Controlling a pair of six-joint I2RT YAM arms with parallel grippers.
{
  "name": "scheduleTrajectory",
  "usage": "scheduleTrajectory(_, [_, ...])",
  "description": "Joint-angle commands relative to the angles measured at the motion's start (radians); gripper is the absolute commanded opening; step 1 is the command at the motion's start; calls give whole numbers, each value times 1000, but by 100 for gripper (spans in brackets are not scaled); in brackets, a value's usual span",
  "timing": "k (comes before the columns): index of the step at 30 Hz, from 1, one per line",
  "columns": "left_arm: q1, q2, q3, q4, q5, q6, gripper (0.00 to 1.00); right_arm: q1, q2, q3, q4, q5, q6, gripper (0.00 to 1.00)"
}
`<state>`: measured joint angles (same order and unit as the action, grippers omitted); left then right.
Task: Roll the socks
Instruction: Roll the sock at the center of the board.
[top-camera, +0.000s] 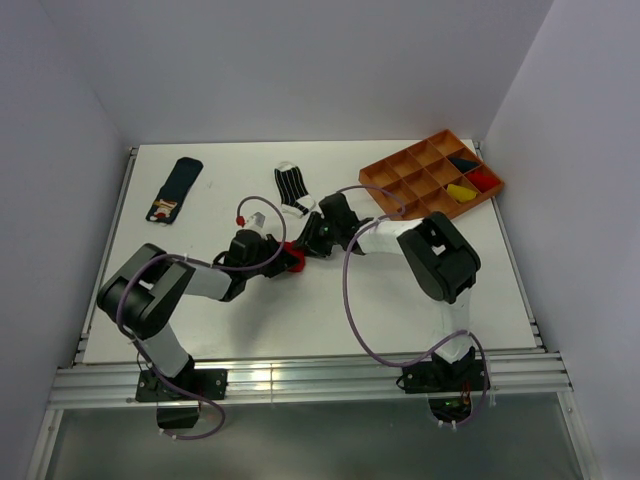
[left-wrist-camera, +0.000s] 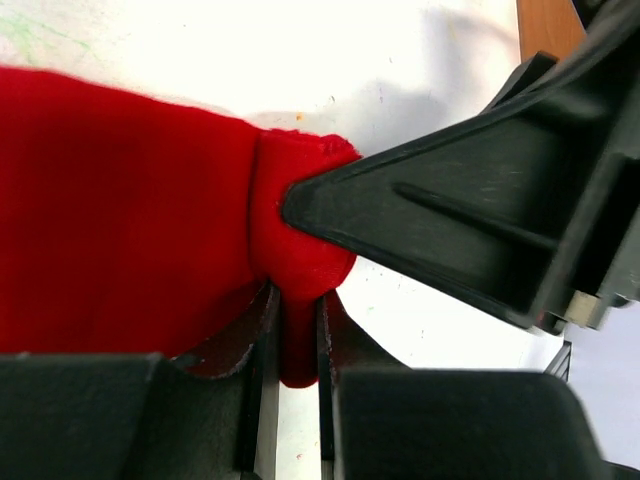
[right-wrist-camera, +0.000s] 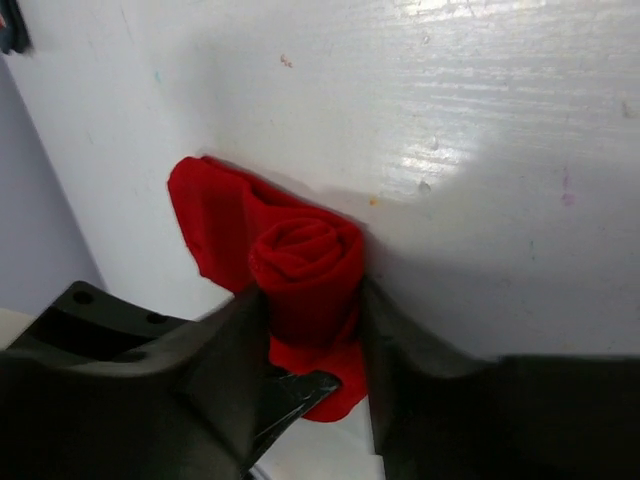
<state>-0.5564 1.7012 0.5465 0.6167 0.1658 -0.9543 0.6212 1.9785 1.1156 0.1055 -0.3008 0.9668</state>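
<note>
Right wrist view: hold red sock (right-wrist-camera: 305, 265) roll between half-open right gripper (right-wrist-camera: 312, 322) fingers, touching both sides. Pinch end of roll in near-shut left gripper (left-wrist-camera: 297, 345), at its tips. Tension tail; wind evenly without crushing.

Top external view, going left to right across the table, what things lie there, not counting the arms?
Dark navy sock → black-and-white striped sock → orange compartment tray. The red sock overlaps the striped one sideways, so it is left out.
</note>
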Motion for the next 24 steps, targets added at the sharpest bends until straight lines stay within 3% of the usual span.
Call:
scheduleTrajectory(1, [-8,44,0,-83,69,46,0,9,32,29,11,17,-11,37])
scheduleTrajectory(3, [-8,49,6,-83,75,52,0,6,36,29,3,17,-16,25])
scheduleTrajectory(4, [-8,48,7,-86,75,57,0,8,37,27,2,17,-22,11])
scheduleTrajectory(5, [-8,46,7,-84,77,60,1,8,34,29,-4,20,-23,3])
scheduleTrajectory(6, [-8,35,7,-83,72,66,1,8,33,30,-19,22,-30,0])
scheduleTrajectory(10, [-8,-24,0,-121,22,98,14,8,-6,38,-76,52,-65,0])
scheduleTrajectory(11, [-11,-41,1,-139,-15,106,24,8,-10,42,-95,63,-71,0])
scheduleTrajectory(15, [-33,-141,10,-230,-138,141,49,9,-35,78,-214,124,-99,0])
scheduleTrajectory(18, [-79,-202,20,-288,-260,167,56,15,-56,99,-298,170,-114,0])
scheduleTrajectory(24, [-236,-250,66,-336,-527,273,58,21,-61,133,-409,223,-119,0])
